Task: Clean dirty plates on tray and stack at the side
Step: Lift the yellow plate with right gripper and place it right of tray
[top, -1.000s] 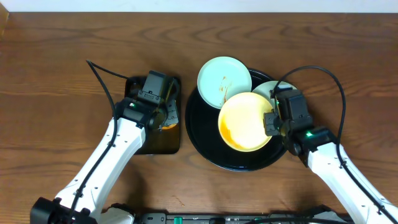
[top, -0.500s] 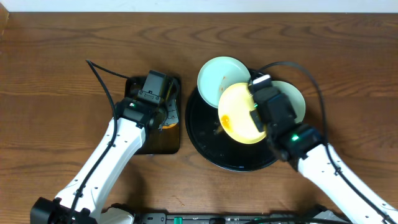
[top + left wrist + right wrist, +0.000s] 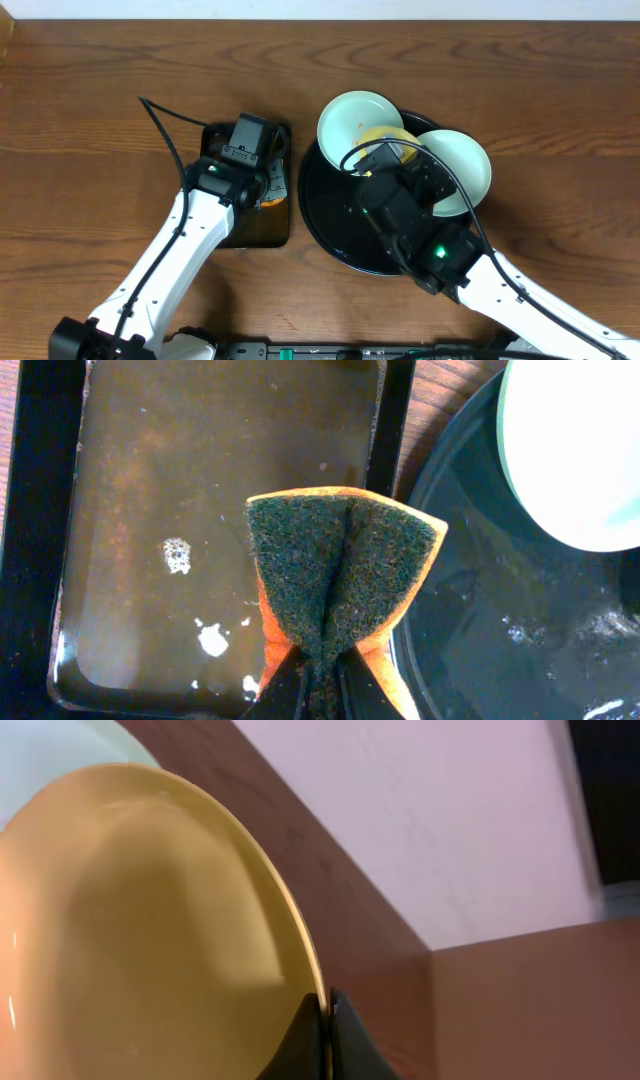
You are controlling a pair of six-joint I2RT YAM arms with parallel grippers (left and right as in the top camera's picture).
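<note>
Folded sponge (image 3: 340,575), wet dark rectangular tray (image 3: 180,470), wooden table (image 3: 90,100)

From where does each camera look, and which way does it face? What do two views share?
Overhead: above the wooden table, facing down; left arm and right arm show.
Left wrist: on its arm, faces down at the dark rectangular tray; left pincer shows, shut on a folded orange scouring sponge.
Right wrist: on its arm, faces outward toward a pale wall; right pincer clamps the rim of the pale yellow round plastic plate.
Shared: overhead and left wrist show the large round glossy black tray.
</note>
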